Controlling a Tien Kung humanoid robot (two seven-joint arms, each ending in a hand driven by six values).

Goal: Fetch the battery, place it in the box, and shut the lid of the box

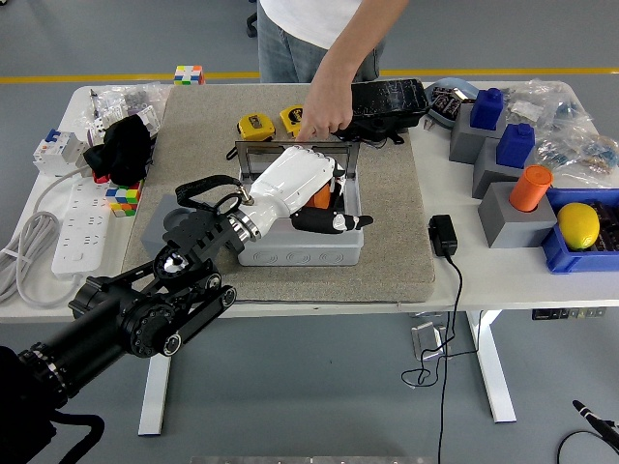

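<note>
Left arm (pixel 145 309), lower left of frame: black segmented links with round silver-ringed joints and a looped black cable near the wrist. Left hand (pixel 300 188): glossy white shell, black fingers. Person (pixel 309 29), top centre: white shirt, blue jeans.

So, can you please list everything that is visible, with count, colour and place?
box: 1, grey, mat centre, lid open
battery: 1, orange, in box under hand
mat: 1, beige, on table
tape measures: 2, yellow, mat's far edge
power strip: 1, white, left
cubes: 2, multicoloured, left
adapter: 1, black, right of mat
lemon: 1, yellow, blue tray
person's hand: 1, at lid
left hand: 1, white, in box
</note>
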